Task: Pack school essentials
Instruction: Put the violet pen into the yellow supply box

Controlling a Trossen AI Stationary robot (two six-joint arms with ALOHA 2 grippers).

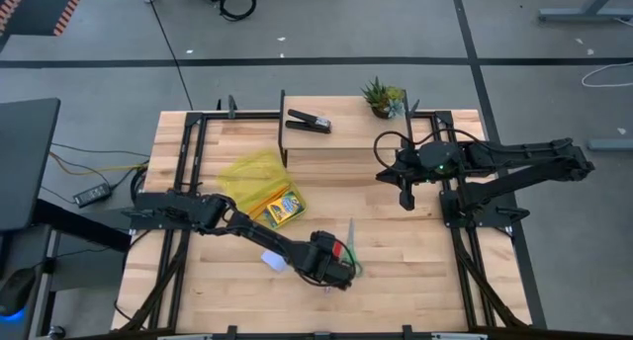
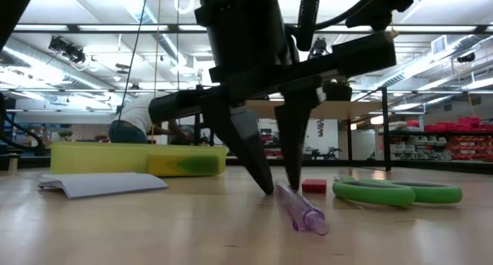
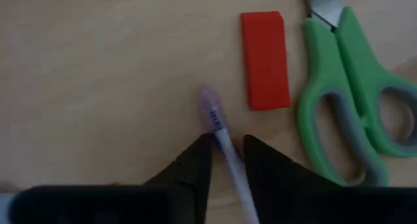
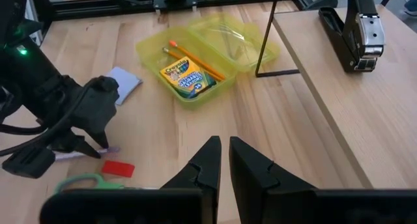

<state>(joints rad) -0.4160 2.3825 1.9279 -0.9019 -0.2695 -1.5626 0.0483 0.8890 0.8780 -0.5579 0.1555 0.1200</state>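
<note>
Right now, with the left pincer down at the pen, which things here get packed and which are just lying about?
To pack:
purple pen, between the left pincer fingers
red eraser
green scissors
blue notepad
crayon box and orange pencils, already in the yellow case

Lying about:
black stapler
potted plant

A black stapler (image 1: 309, 121) lies on the raised wooden shelf (image 1: 346, 147) at the table's far edge, well apart from a small potted plant (image 1: 382, 97) at the shelf's corner
</note>
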